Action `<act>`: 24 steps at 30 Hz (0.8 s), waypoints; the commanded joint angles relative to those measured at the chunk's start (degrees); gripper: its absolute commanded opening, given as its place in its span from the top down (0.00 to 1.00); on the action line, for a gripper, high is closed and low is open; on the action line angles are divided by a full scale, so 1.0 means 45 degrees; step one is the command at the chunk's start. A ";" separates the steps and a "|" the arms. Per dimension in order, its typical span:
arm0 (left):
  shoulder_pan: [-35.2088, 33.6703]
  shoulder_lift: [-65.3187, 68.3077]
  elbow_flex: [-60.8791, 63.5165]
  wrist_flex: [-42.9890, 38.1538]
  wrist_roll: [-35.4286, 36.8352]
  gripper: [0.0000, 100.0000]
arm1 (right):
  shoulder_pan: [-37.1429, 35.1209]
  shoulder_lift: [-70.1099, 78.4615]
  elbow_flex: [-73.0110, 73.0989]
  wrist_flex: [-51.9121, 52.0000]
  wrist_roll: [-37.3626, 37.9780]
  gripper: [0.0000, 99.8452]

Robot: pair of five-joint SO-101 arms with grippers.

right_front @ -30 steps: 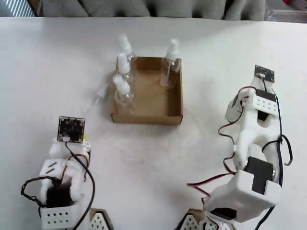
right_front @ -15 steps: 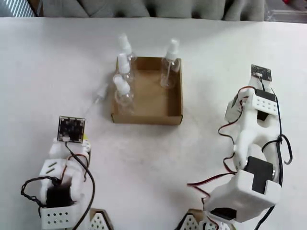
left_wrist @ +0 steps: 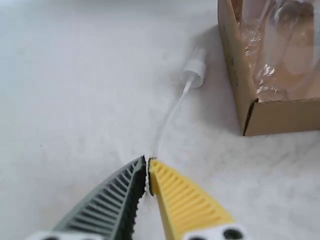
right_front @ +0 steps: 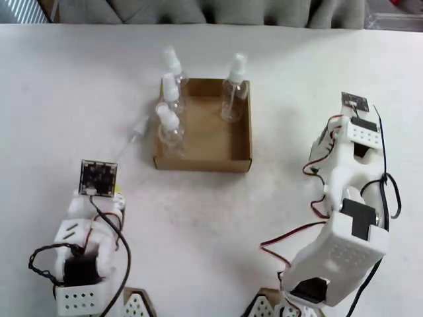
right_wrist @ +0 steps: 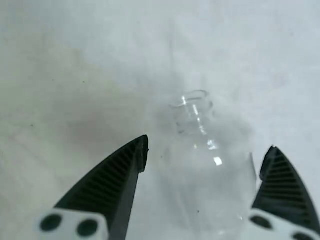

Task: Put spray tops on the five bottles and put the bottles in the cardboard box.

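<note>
Right gripper [right_wrist: 208, 143] astride uncapped bottle [right_wrist: 209, 172].

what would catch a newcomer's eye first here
Four capped bottles cluster at the cardboard box. A loose spray top lies on the table beside it, ahead of the shut left gripper. An uncapped bottle sits inside the open right gripper.

Bare cardboard box [right_front: 208, 135] floor at centre, bottles [right_front: 170, 125] lining its left side, spray top [right_front: 137, 129] just outside.

spray top [right_front: 137, 130] left of box [right_front: 201, 163]
</note>
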 commanded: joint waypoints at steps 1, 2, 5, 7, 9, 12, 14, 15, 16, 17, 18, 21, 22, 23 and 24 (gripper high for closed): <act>0.0166 -0.0068 0.0000 0.0059 -0.0098 0.98 | -0.0049 -0.0264 -0.0547 0.0147 0.0117 0.68; 0.0166 -0.0068 0.0000 0.0059 -0.0098 0.98 | -0.0049 -0.0342 -0.0547 0.0147 0.0117 0.68; 0.0166 -0.0068 0.0000 0.0059 -0.0098 0.98 | -0.0068 -0.0557 -0.0469 0.0147 0.0117 0.68; 0.0166 -0.0068 0.0000 0.0059 -0.0098 0.98 | -0.0068 -0.0557 -0.0449 0.0147 0.0117 0.68; 0.0166 -0.0068 0.0000 0.0059 -0.0098 0.98 | -0.0068 -0.0498 -0.0449 0.0147 0.0117 0.68; 0.0166 -0.0068 0.0000 0.0059 -0.0098 0.98 | -0.0068 -0.0498 -0.0449 0.0147 0.0117 0.68; 0.0166 -0.0068 0.0000 0.0059 -0.0098 0.98 | -0.0068 -0.0498 -0.0449 0.0127 0.0117 0.68; 0.0166 -0.0068 0.0000 0.0039 -0.0098 0.98 | -0.0068 -0.0498 -0.0449 0.0127 0.0098 0.68; 0.0166 -0.0068 0.0000 0.0039 -0.0098 0.98 | -0.0068 -0.0479 -0.0449 0.0127 0.0078 0.69; 0.0166 -0.0068 0.0000 0.0039 -0.0098 0.98 | -0.0068 -0.0479 -0.0430 0.0107 0.0039 0.71; 0.0166 -0.0068 0.0000 0.0039 -0.0098 0.98 | -0.0068 -0.0479 -0.0430 0.0068 0.0020 0.74; 0.0166 -0.0068 0.0000 0.0039 -0.0098 0.98 | -0.0068 -0.0283 -0.0449 -0.0049 0.0000 0.81; 0.0166 -0.0068 0.0000 0.0039 -0.0098 0.98 | -0.0068 -0.0107 -0.0508 -0.0049 0.0000 0.83; 0.0166 -0.0068 0.0000 0.0039 -0.0098 0.98 | -0.0068 0.0029 -0.0547 -0.0107 0.0000 0.85; 0.0166 -0.0068 0.0000 0.0039 -0.0098 0.98 | -0.0068 0.0107 -0.0547 -0.0225 0.0000 0.87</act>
